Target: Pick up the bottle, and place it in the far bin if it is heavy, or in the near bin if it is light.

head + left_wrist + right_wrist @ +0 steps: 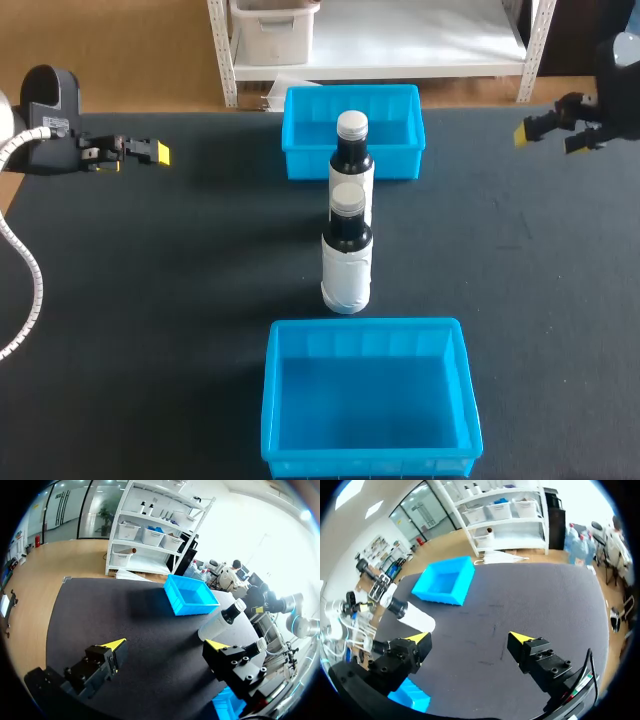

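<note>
Two bottles are seen upright in the middle of the head view, one behind the other. The front bottle (pixel 347 262) has a dark body, a white label and a pale cap. It stands just above the top rim of the near bin (pixel 272 400), apart from it. The rear bottle (pixel 352 160), of the same kind, is set directly behind it. In this view it overlaps the front wall of the far bin (pixel 300 135), a blue tray at the upper centre. Both bins are shown with nothing inside. All four things rest on the dark surface (pixel 150 300).

The left pincer (pixel 150 152) is held at the upper left of the head view, well apart from the bottles. The right pincer (pixel 548 137) is held at the upper right, equally far off.

In the left wrist view the left pincer (pixel 166 645) is spread wide with nothing between its yellow tips. Ahead of it the rear bottle (pixel 220 622) is seen beside the far bin (pixel 185 607). The cap of the front bottle (pixel 260 644) shows past one finger.

In the right wrist view the right pincer (pixel 469 638) is likewise spread wide and holds nothing. The far bin (pixel 440 596) lies ahead of it.
</note>
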